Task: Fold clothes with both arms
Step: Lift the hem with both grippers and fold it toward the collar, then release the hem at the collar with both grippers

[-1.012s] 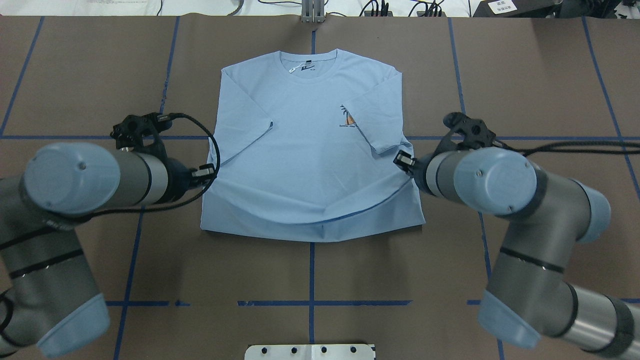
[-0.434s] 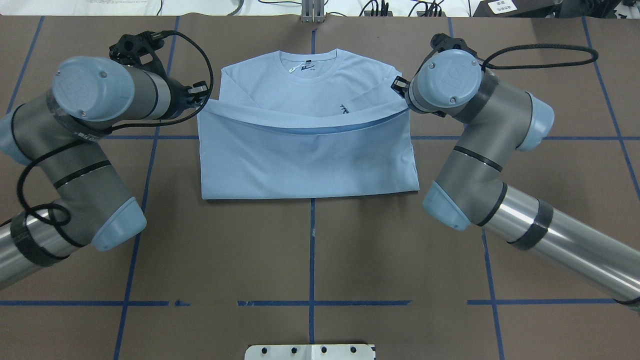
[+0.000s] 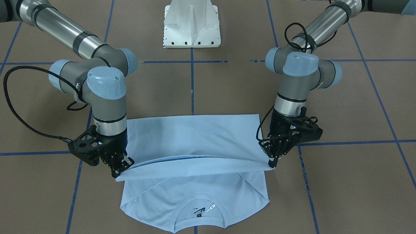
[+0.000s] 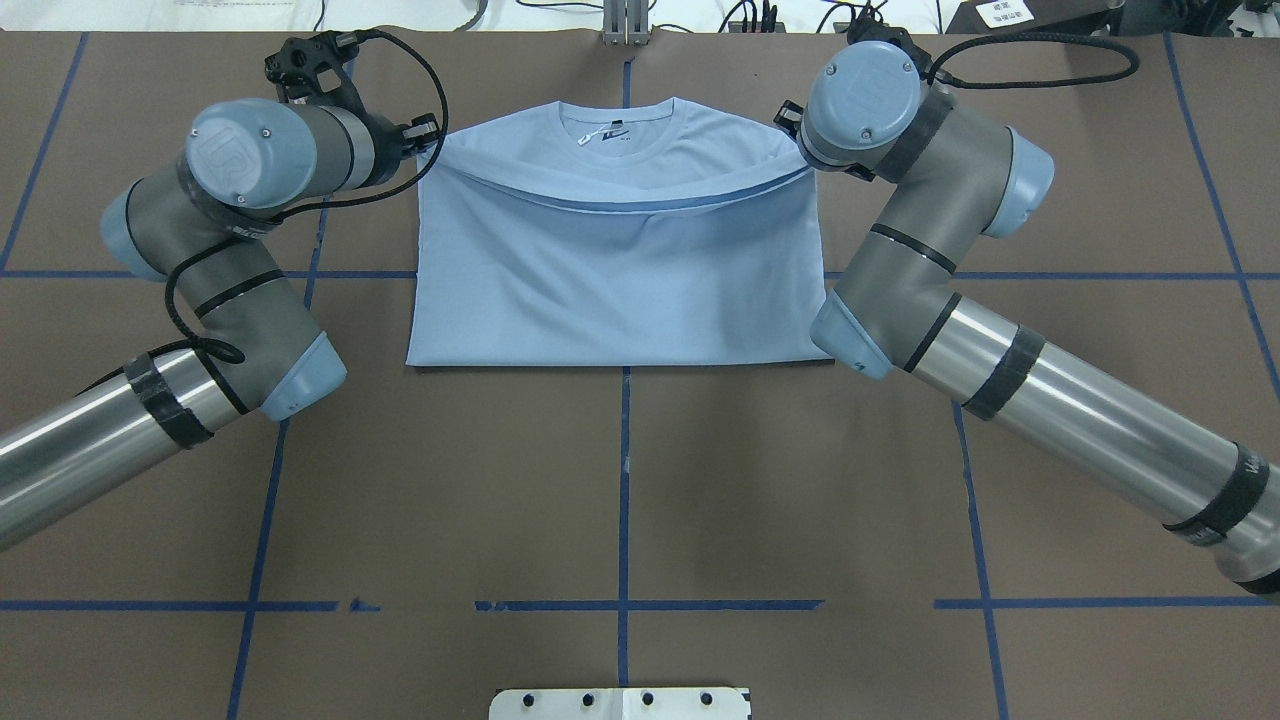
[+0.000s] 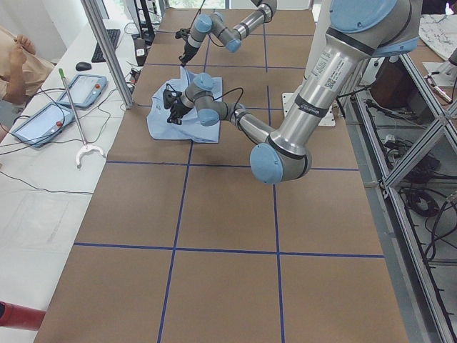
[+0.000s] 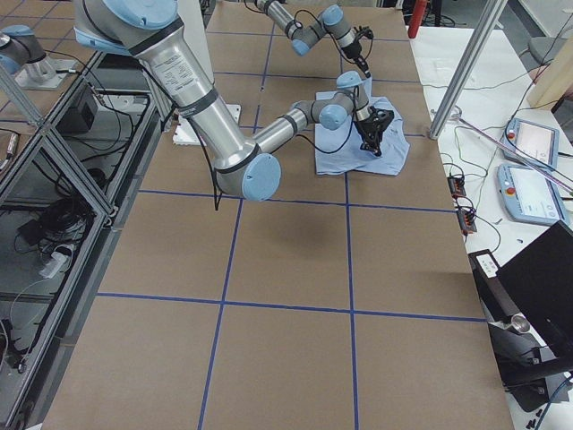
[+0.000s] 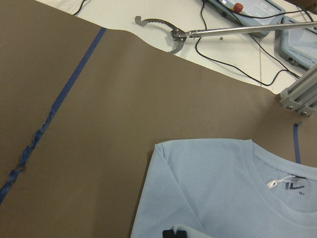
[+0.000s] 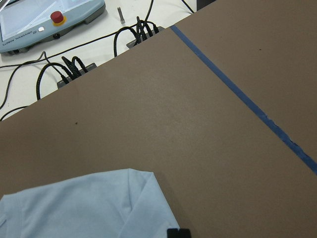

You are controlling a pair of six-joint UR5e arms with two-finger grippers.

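Brown paper covers your surface [image 4: 620, 480], marked off by blue tape lines [image 4: 622, 520], and the shirt [image 4: 620, 290] lies centred on the middle line at the far side from the robot.

Each claw is clamped on one corner of the hem [image 3: 195, 158]. The left claw [image 3: 272, 161] has the corner on the robot's left and the right claw [image 3: 119, 169] has the other. Both hang at about the same height, just above the cloth. That matched grip is why the hem runs taut between them with only a slight sag in the middle. Held by one corner alone, the edge would swing round and bunch.

The lower half is doubled over the upper, with the crease [image 4: 620, 362] flat on the surface nearest the robot. The raised hem sits over the chest, short of the collar [image 3: 199, 195]. I judge you are most of the way through the bottom-to-top fold.

To finish, the corners probably need carrying toward the shoulders and lowering together before the claws part. If one lets go early, that side is likely to land skewed.
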